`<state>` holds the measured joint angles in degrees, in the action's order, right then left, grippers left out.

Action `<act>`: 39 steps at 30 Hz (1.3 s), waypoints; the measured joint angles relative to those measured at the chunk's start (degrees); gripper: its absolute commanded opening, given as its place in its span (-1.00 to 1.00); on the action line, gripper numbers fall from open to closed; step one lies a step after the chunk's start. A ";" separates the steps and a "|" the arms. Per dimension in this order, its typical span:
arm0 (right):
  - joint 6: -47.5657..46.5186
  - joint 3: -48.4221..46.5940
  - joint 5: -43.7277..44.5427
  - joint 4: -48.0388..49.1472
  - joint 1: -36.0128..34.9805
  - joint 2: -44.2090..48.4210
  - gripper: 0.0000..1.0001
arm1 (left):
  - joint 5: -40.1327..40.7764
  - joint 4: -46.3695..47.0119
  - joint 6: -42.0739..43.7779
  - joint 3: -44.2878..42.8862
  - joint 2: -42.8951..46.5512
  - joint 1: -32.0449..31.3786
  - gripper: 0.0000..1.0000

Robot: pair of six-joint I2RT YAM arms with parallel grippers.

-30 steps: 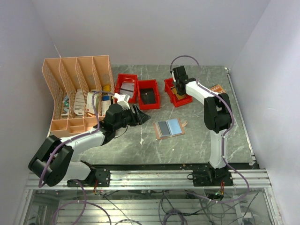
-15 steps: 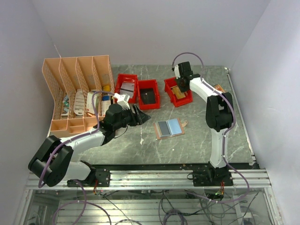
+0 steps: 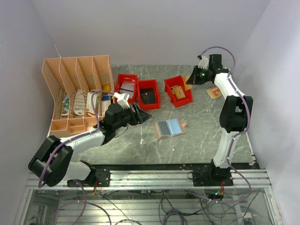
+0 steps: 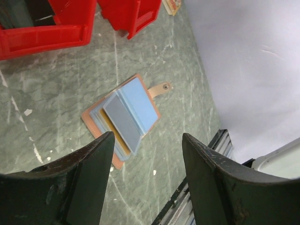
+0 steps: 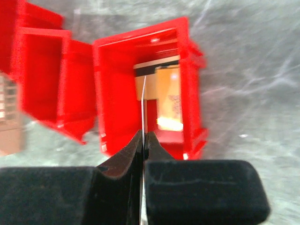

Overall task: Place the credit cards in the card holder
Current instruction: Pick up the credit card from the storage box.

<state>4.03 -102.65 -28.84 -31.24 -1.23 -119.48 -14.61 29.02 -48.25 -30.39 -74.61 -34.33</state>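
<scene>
**Right jaws pinching a credit card near the tabletop's far edge.**
The right gripper (image 5: 143,137) is clamping a thin credit card (image 5: 142,98), seen edge-on, beside the red bin (image 5: 105,93), where more cards are lying. The left gripper (image 4: 147,138) is hovering, jaws spread wide and holding nothing. The card holder (image 3: 169,127) is lying open midway between the tabletop's side edges.

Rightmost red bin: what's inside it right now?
The rightmost red bin holds a gold card overlapping a tan one with a dark stripe. Anything beneath those cards is covered, and the right hand hides the bin's near end in the wrist view.
</scene>
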 measured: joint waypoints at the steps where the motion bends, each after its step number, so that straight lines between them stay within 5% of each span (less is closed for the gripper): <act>1: 2.03 0.63 -2.91 0.50 0.90 0.04 -1.00 | -0.13 0.35 -0.35 -0.04 0.00 0.00 0.40; 6: 21.29 12.66 -22.23 12.87 5.44 1.92 -1.00 | -1.31 4.20 -3.76 -0.42 0.02 0.00 0.40; 11: 55.47 31.41 -36.92 42.42 6.93 3.61 -1.00 | -2.19 5.70 -6.19 -2.29 0.37 0.00 0.40; 17: 83.12 35.04 -45.48 65.35 6.64 3.43 -1.00 | -2.49 7.30 -8.11 -4.24 0.57 0.00 0.39; 25: 89.46 35.06 -50.16 67.28 5.99 5.92 -1.00 | -2.62 9.79 -10.54 -4.46 0.55 0.00 0.39; 39: 87.27 39.28 -51.49 67.78 2.14 12.87 -1.00 | -4.44 15.17 -13.77 -4.68 -1.09 0.00 0.39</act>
<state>91.31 -63.37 -80.34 36.53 0.91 -106.61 -19.05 44.18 -62.02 -35.07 -75.70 -34.33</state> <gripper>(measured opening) 0.006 0.695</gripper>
